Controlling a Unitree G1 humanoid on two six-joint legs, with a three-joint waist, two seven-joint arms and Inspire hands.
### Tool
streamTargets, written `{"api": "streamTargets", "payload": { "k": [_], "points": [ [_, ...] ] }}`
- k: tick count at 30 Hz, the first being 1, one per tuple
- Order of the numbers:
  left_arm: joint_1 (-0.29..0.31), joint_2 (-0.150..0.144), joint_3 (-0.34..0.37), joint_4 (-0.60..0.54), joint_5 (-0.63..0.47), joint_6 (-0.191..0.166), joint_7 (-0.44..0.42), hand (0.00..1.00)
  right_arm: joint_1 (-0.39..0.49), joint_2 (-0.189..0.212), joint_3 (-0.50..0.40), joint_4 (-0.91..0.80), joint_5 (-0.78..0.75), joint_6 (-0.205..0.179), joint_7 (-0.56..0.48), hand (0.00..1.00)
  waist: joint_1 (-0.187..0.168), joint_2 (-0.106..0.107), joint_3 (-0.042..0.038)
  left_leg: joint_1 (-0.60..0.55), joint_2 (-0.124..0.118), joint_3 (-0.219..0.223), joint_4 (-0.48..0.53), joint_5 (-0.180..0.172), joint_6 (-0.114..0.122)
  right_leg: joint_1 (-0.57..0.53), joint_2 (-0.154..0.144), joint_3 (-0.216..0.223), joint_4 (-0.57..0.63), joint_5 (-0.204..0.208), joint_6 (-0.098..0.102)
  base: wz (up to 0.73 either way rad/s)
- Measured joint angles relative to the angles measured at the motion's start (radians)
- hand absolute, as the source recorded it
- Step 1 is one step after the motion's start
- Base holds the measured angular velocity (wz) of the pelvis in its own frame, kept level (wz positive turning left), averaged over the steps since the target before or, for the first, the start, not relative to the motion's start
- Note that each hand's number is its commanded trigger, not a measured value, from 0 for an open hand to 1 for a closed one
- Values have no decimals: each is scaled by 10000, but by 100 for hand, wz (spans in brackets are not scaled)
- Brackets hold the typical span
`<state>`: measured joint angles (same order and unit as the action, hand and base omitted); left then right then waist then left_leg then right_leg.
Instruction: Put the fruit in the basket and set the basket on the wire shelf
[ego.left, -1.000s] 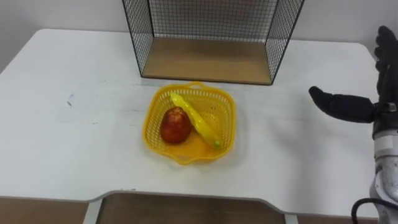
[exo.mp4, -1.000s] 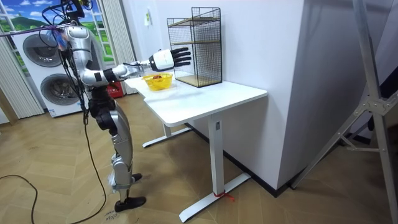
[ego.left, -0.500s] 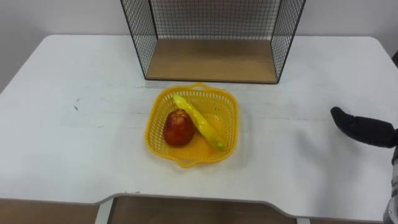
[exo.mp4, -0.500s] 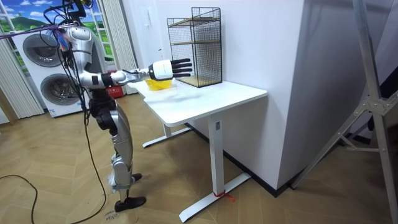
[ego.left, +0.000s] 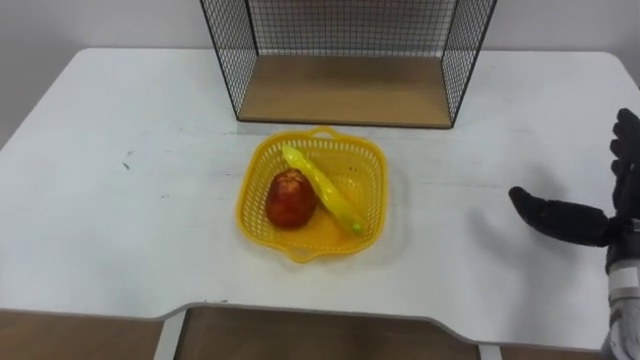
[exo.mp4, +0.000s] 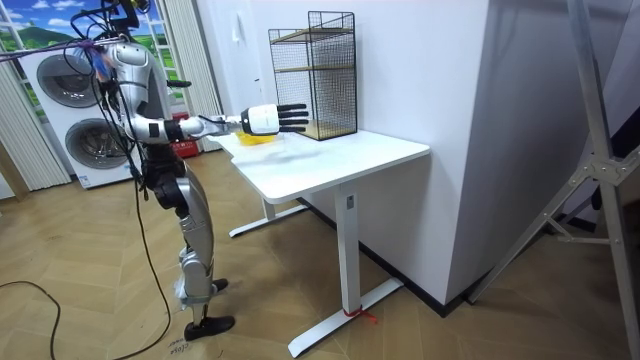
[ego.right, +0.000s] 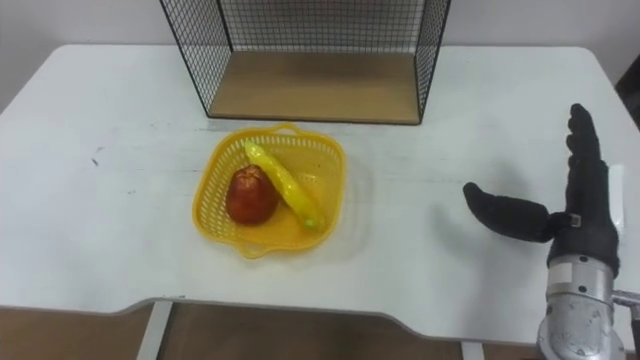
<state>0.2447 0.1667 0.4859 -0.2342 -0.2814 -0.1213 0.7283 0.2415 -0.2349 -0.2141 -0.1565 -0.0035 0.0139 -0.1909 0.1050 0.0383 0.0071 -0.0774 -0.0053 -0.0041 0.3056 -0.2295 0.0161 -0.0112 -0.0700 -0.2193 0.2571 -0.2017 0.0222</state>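
Got apple (ego.left: 291, 198) and banana (ego.left: 322, 188) lying in the yellow basket (ego.left: 358, 170) on the surface (ego.left: 110, 220), just before the wire shelf (ego.left: 345, 90). Also spotted right hand (ego.right: 588, 225) well apart, fingers straight, holding nothing.

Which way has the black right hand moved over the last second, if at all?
Yes. In the room view the right hand has dropped against the black wire shelf, from about its mid-height to near its base.

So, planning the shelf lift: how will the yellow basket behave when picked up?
The basket looks like thin openwork plastic, so probably light and slightly flexible. The red fruit sits off-centre, so it may roll and tilt the load.
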Motion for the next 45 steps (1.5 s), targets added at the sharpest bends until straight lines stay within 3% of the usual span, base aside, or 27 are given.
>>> {"api": "streamTargets", "payload": {
  "k": [6,10,15,17,24,28,31,45],
  "points": [
    [-180,-1,-1575,48,-884,36,-1951,0,-176,12,666,41,864,-11,459,0,-285,-144,59,100,10,190,3,14,21,26,3,144,29,13,6,-6],
    [-325,29,-2517,200,-1019,288,-3582,0,-635,23,866,675,1598,-9,1278,0,-478,-195,91,-3,76,339,56,-3,30,-138,24,234,157,17,0,-7],
    [-625,34,-2906,639,-1103,432,-5315,0,-655,45,1102,711,2442,-8,2007,0,-544,-191,89,-73,100,446,-2,-3,29,-248,34,277,180,17,-1,-7],
    [-795,32,-3068,965,-1192,433,-5920,0,-663,241,1162,712,2601,-11,2440,0,-647,-197,85,-67,100,444,15,-2,30,-253,33,270,175,17,-1,2],
    [-905,-18,-3457,1209,-1220,519,-7266,0,-679,686,1648,713,2917,-10,3273,0,-690,-202,81,-61,118,607,15,-1,31,-324,38,408,179,24,-6,-5],
    [-911,-176,-3721,1209,-1218,762,-8258,0,-805,759,1938,714,2951,-6,3816,0,-694,-194,76,13,138,675,-5,-1,32,-296,50,478,178,35,-12,-6],
    [-911,-358,-3718,1209,-1217,865,-8724,0,-906,829,1930,714,2950,-6,3991,0,-696,-191,74,33,160,716,-5,-1,32,-296,69,515,177,53,-23,-4],
    [-910,-467,-3721,1208,-1230,1167,-9399,0,-1048,923,1931,721,3172,6,4347,0,-689,-213,55,62,166,708,-22,1,31,-280,74,513,169,61,-28,0]
  ]
}}
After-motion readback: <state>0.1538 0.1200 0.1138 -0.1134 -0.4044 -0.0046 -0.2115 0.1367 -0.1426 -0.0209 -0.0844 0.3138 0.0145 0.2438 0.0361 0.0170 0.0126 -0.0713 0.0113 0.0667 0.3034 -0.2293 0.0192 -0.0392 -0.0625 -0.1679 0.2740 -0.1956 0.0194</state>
